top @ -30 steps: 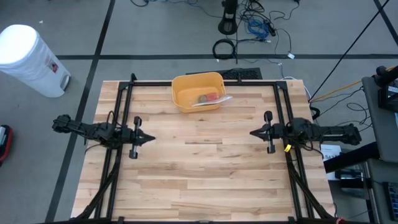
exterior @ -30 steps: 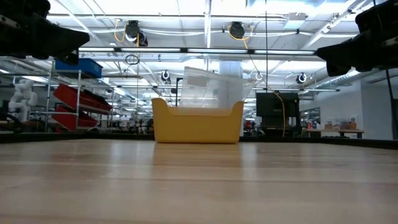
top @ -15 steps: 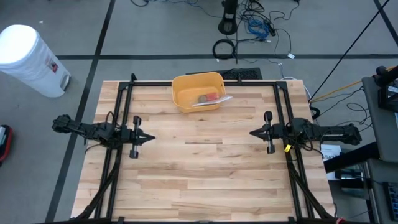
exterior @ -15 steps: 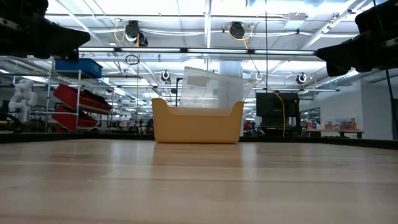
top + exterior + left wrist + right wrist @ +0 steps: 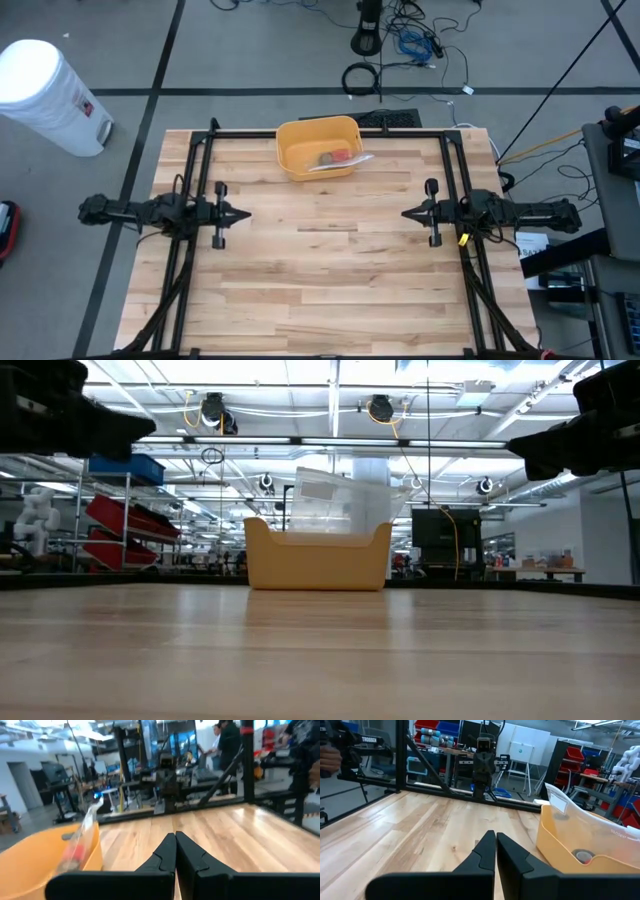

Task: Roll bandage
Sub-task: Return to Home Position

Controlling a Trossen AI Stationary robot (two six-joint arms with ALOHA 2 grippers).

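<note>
Against the picture of half a second ago, only the left arm differs. Seen from above, it was a little slanted, and now it lies straight across the table (image 5: 330,290). The tip of the left gripper (image 5: 243,213) sits slightly farther toward the far edge than before. The right arm and the right gripper (image 5: 407,213) are in the same place as before.

Both arms are stretched out low and level over the wood, and their pincers point at each other across the middle, well apart. In each wrist view the two dark fingers are pressed together and nothing is between them.

The yellow bin (image 5: 283,150) stands well apart from both pincers, to the side of the line between their tips, toward the far edge of the table. The transparent zip bag (image 5: 350,160) lies in this bin, with a grey roll and a red roll inside it.
</note>
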